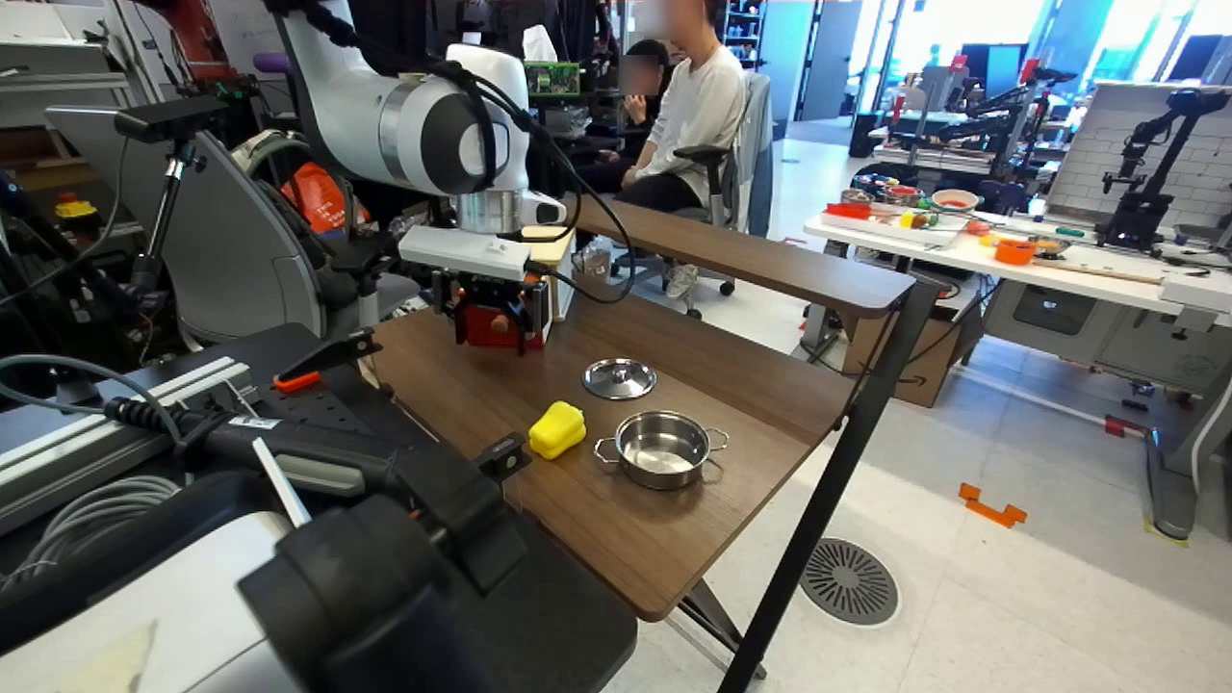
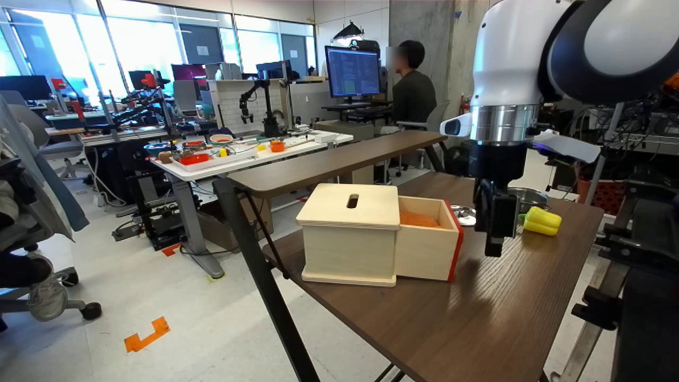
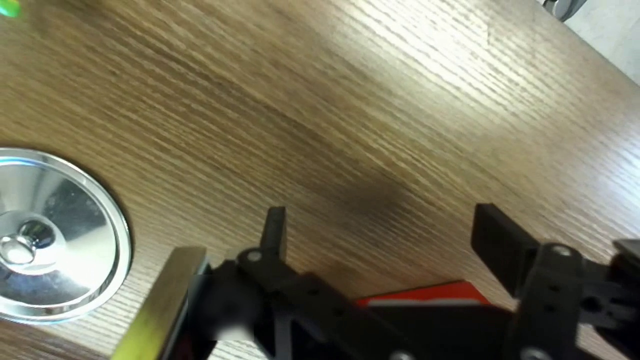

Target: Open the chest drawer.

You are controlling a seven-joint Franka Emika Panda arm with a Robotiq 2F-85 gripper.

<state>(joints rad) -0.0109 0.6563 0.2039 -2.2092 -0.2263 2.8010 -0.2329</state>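
The chest (image 2: 347, 249) is a pale wooden box with a slotted lid, at the table's far end. Its drawer (image 2: 424, 255) stands pulled out, with pale sides, a red front and something orange inside. In an exterior view the red front (image 1: 484, 325) with a round wooden knob (image 1: 500, 325) shows behind my fingers. My gripper (image 1: 492, 344) is open and empty, pointing down just in front of the red front. In an exterior view a gap shows between the gripper (image 2: 494, 249) and the front. In the wrist view bare table lies between the fingers (image 3: 381, 220); a red strip of the front (image 3: 435, 290) shows below.
A metal lid (image 1: 619, 379), a metal pot (image 1: 664, 478) and a yellow pepper (image 1: 556, 430) are on the brown table (image 1: 616, 539). The metal lid (image 3: 60, 210) is at the left of the wrist view. A raised shelf (image 1: 731, 255) runs along one table side.
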